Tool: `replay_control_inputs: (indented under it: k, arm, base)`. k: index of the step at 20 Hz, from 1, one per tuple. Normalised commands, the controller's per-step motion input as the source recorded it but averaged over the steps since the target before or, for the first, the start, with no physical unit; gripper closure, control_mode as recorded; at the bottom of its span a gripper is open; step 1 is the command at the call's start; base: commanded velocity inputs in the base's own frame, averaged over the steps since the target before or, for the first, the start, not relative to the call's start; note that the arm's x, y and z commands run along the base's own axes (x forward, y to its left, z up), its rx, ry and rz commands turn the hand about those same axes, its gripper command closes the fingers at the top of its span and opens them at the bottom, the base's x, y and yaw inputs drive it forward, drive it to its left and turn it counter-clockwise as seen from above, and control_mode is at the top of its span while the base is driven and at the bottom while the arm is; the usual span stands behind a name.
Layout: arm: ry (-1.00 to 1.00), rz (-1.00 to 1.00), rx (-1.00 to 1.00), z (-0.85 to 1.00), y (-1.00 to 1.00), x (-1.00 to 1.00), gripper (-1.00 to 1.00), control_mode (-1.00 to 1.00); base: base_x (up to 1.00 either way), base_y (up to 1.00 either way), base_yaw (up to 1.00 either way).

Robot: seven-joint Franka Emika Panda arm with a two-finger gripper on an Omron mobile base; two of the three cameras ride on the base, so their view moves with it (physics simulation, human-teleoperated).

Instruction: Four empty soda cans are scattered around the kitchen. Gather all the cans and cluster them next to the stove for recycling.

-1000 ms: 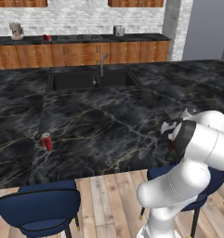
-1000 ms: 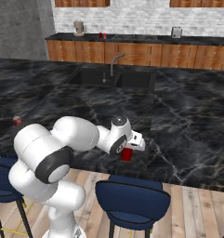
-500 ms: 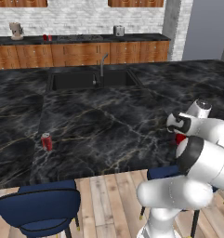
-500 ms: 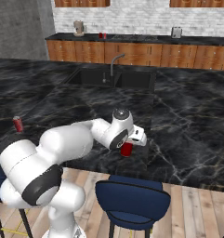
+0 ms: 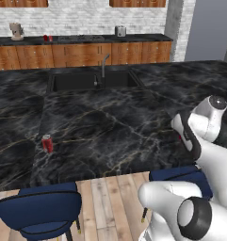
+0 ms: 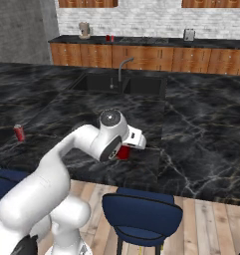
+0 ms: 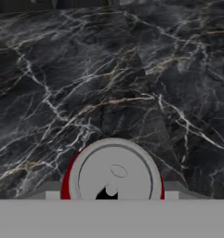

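Note:
My gripper (image 6: 126, 149) is shut on a red soda can (image 6: 123, 153) and holds it just above the island counter's near edge. From above, the hand view has the can's silvery top (image 7: 114, 175) between my fingertips (image 7: 53, 195). A second soda can (image 5: 47, 143) stands upright on the island's left front part, far from the gripper. Two more red cans (image 5: 47, 38) stand close together on the back counter. The stove can just be made out on that far counter.
The black marble island (image 5: 110, 117) has a sink (image 5: 93, 80) with a faucet (image 5: 104, 61) at its far side. Blue stools (image 6: 141, 214) stand along the near edge. A beige grinder (image 5: 15, 30) and a toaster (image 5: 120, 31) stand on the back counter.
The gripper has carried the can slightly up and to the left in the right base view. The arm's elbow has swung round. The other cans have not moved.

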Motion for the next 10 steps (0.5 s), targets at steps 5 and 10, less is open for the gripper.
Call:
replay_control_inputs:
  k: [5,10]
  arm:
    - [-0.01,0.0,-0.01,0.5,0.53,-0.77,1.0,-1.0]
    - [0.0,0.0,0.0,0.46,0.48,-0.84,1.0,-1.0]
  base:
    - [0.0,0.0,0.0]
    - [0.0,0.0,0.0]
